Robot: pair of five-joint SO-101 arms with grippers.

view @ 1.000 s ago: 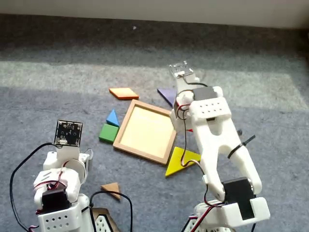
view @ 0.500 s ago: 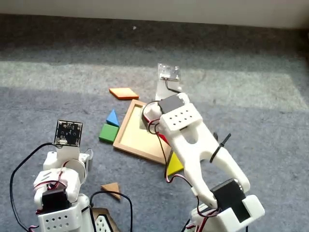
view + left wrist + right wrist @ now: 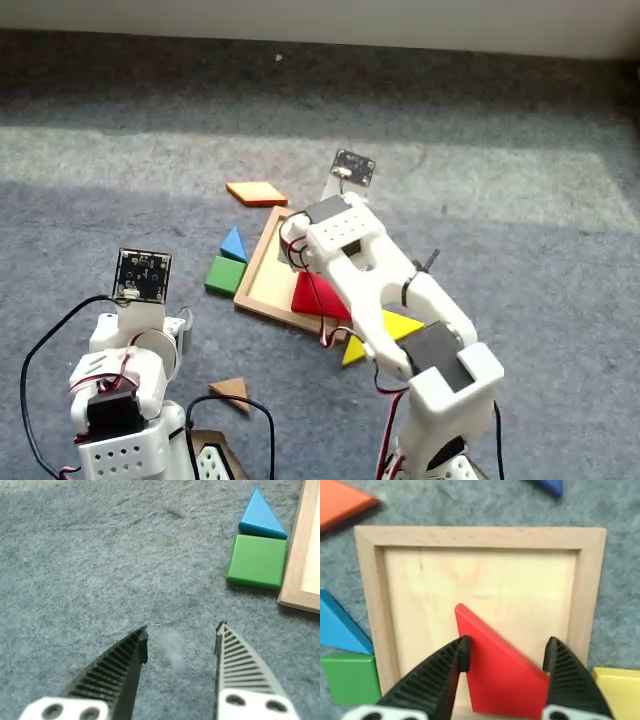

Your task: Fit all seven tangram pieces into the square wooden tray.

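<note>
Carpet short of the tray (image 3: 480, 536) is hovered over by the left gripper (image 3: 182, 628), which is partly open and empty. At the tray's near rim the red triangle (image 3: 500, 675) lies loose between the right gripper's open fingers, its tip laid inside the tray. The green square (image 3: 256, 561) and blue triangle (image 3: 260, 517) are seen just beside the tray's left rim, and the orange parallelogram (image 3: 256, 192) is seen beyond its far left corner
</note>
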